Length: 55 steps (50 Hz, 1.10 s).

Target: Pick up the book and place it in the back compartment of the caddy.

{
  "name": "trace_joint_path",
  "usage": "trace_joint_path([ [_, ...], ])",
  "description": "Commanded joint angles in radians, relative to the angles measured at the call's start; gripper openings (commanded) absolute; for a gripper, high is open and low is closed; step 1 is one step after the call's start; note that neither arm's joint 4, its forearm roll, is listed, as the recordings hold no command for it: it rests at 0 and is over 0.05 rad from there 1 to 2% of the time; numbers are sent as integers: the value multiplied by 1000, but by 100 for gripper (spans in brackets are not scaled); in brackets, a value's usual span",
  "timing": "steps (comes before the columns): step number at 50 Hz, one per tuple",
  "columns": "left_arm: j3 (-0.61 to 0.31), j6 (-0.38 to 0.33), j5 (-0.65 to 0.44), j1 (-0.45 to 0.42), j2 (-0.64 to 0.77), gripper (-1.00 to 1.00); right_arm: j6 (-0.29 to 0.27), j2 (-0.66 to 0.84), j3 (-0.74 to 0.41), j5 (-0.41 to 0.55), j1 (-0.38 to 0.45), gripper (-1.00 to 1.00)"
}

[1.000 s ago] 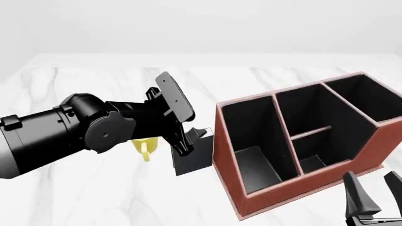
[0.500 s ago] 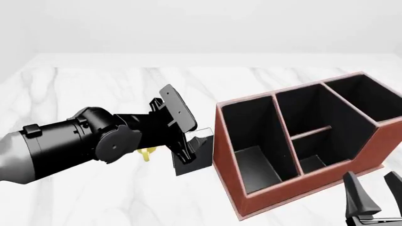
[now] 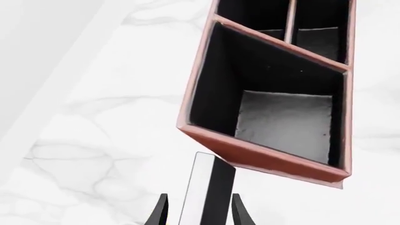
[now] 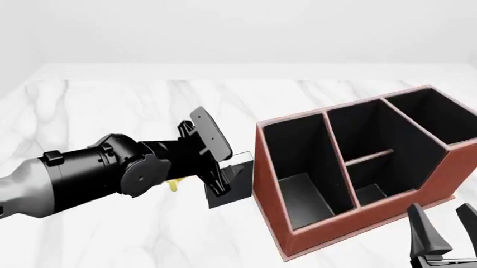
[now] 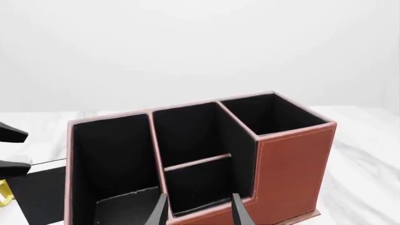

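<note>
The left gripper [image 4: 221,177] straddled the upright book [image 4: 229,187] at lower centre of the front view, fingers apart either side, not yet clamped; matte black cover, white page edge — just left of the leather-look caddy [image 4: 313,237]; the right gripper [image 4: 441,231] idled parted, lower right.

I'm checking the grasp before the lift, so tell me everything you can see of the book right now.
The book is small and thick, with a black cover and white page edges that show as a bright strip in the left wrist view. It stands upright on the marble table, just left of the caddy and close to its wall. The left gripper straddles it from above, one finger on each side; actual contact can't be confirmed.
</note>
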State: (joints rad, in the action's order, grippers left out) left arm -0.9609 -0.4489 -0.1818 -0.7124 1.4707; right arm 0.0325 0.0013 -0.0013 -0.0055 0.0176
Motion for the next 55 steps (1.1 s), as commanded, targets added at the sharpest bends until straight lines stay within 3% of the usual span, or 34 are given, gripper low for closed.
trace_joint_path([
  [1, 15, 10, 38, -2, 29, 100, 1, 0, 0, 1, -2, 100],
  [23, 57, -1, 120, 12, 95, 100, -9, 1, 0, 1, -9, 100],
  [55, 45, -3, 169, 16, 163, 100, -7, 1, 0, 0, -7, 100],
])
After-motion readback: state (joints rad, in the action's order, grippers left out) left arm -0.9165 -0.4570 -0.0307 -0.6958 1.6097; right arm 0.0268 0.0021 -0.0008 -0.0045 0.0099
